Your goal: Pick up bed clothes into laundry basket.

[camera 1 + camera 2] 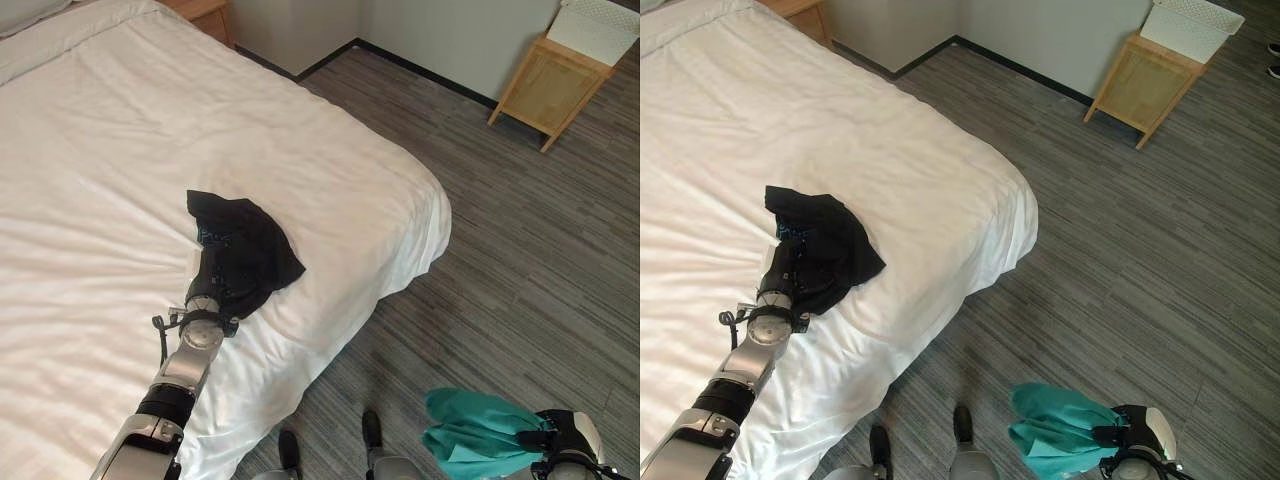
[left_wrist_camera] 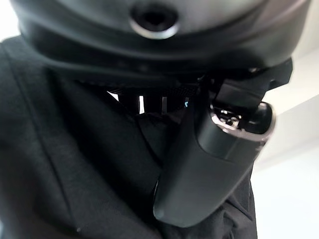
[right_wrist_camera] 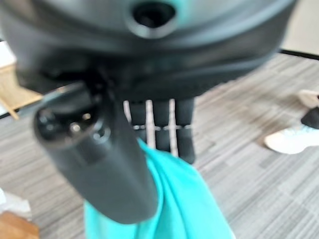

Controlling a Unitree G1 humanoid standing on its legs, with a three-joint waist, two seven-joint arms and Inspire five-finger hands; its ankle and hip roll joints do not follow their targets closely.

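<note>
Down at the near edge of the head views, low on the right, we see the right robot hand (image 1: 566,436) holding a teal garment (image 1: 478,432) above the grey striped floor (image 1: 520,260). From its own wrist camera we see the thumb and the fingers (image 3: 162,124) pressed against the teal cloth (image 3: 184,204) from opposite sides, so this robot hand is pinching the garment, and the cloth hangs down from the grip.

Further out on the left, we see the left arm stretched over the white bed (image 1: 100,180), with the left robot hand (image 1: 212,272) resting on a black garment (image 1: 250,245) that lies crumpled on the sheet, not far from the bed's foot corner. From the left wrist camera we see the thumb (image 2: 209,164) lying against the dark cloth (image 2: 75,174), while the fingers are sunk in its folds, so we cannot tell whether this robot hand has closed on it.

Beyond the bed, across the floor near the far wall, we see a small wooden stand (image 1: 548,88) with a white laundry basket (image 1: 598,30) on top of it, well apart from both garments. At the far side of the bed, by the wall, a corner of a wooden nightstand (image 1: 205,14) shows. From the right wrist camera we also see a person's white shoe (image 3: 291,139) on the floor.
</note>
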